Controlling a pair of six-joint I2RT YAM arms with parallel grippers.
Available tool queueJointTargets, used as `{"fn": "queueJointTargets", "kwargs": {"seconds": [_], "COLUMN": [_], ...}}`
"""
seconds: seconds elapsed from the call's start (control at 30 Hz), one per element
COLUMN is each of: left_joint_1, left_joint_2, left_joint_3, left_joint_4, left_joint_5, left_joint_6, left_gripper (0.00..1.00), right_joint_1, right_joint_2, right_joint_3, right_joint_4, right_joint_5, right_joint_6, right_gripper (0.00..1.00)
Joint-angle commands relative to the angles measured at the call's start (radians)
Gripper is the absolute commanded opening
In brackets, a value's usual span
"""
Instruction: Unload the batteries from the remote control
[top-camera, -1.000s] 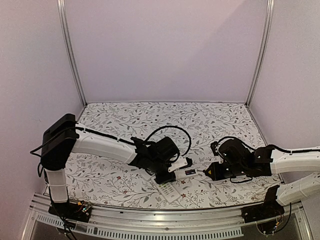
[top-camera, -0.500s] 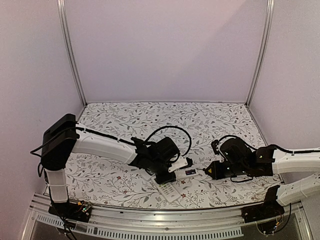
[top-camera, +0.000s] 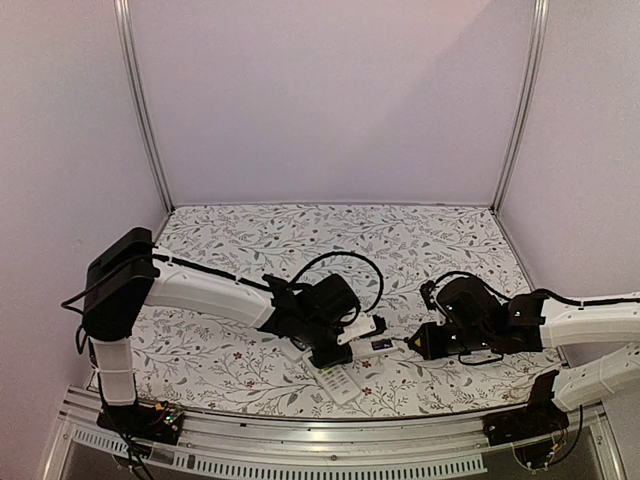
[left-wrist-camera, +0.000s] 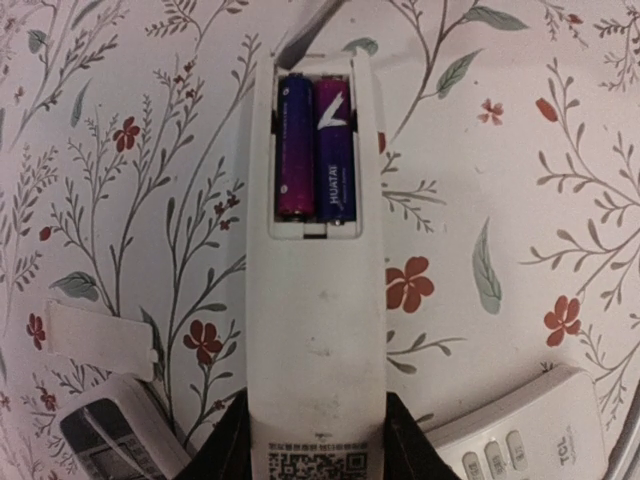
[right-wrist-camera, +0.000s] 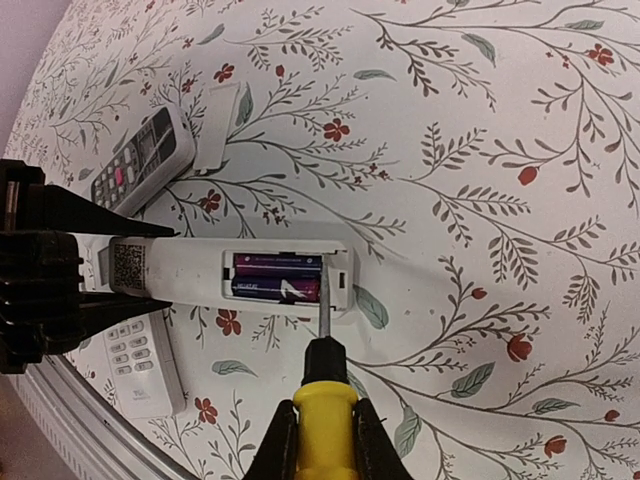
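Note:
The white remote control (left-wrist-camera: 318, 320) lies back-up with its battery bay open. Two dark blue and magenta batteries (left-wrist-camera: 316, 150) sit side by side inside it. My left gripper (left-wrist-camera: 318, 445) is shut on the remote's lower end, one finger on each side. In the right wrist view the remote (right-wrist-camera: 180, 275) stretches to the left with the batteries (right-wrist-camera: 275, 278) showing. My right gripper (right-wrist-camera: 322, 440) is shut on a yellow-handled screwdriver (right-wrist-camera: 322, 405), whose metal tip touches the right end of the batteries. From above, the left gripper (top-camera: 335, 345) and right gripper (top-camera: 425, 340) face each other across the remote (top-camera: 365, 328).
A loose white battery cover (right-wrist-camera: 215, 140) lies on the flowered cloth beyond the held remote. A grey keypad remote (right-wrist-camera: 140, 160) lies next to it. A white button remote (right-wrist-camera: 140, 365) rests near the table's front rail (top-camera: 330, 440).
My right gripper has moved slightly left with the screwdriver, bringing its tip up to the battery bay. The left gripper and remote have stayed put.

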Motion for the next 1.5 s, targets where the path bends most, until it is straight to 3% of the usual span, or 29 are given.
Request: {"fn": "queueJointTargets", "kwargs": {"seconds": [0.0,1.47], "left_joint_1": [-0.018,-0.018], "left_joint_2": [0.032,0.047], "left_joint_3": [0.002,0.005], "left_joint_4": [-0.038,-0.043], "left_joint_5": [-0.007,-0.038], "left_joint_6": [0.014,0.016], "left_gripper": [0.0,0.0], "right_joint_1": [0.008,0.007], "right_joint_2": [0.015,0.009], "right_joint_3": [0.018,0.042], "right_joint_4": [0.001,-0.09], "right_joint_5": [0.004,0.031], "right_joint_6": [0.002,0.028], "right_gripper": [0.0,0.0]}}
